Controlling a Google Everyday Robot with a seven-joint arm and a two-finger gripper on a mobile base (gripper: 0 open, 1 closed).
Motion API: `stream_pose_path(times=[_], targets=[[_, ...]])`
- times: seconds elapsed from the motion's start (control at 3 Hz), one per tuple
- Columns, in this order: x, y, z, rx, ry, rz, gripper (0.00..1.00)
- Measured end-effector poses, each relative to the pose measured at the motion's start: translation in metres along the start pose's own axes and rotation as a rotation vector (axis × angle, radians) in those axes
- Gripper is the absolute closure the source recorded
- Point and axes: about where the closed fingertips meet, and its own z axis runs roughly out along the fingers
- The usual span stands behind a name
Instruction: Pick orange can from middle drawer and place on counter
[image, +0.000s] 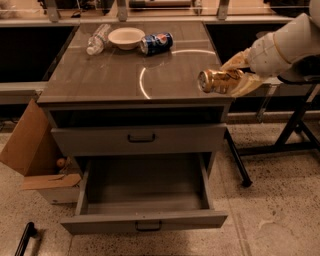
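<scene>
My gripper is shut on the orange can, a shiny gold-brown can held on its side with its top facing left. It hangs over the right front edge of the counter, a little above the surface. My white arm comes in from the upper right. The middle drawer, the lowest one, is pulled open and I see nothing inside it. The drawer above is closed.
At the back of the counter lie a clear plastic bottle, a white bowl and a blue Pepsi can on its side. A cardboard box stands left of the cabinet. Black table legs stand at the right.
</scene>
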Motion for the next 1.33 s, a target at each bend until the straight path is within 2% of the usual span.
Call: stream_pose_path(times=[0.67,1.0,1.33], targets=[[-0.021,-0.051,0.038,0.019,-0.066,0.06,1.0],[-0.026,-0.064,0.055,0.012,-0.088,0.094,0.82],[-0.029,-0.073,0.068,-0.003,-0.097,0.113,0.59]])
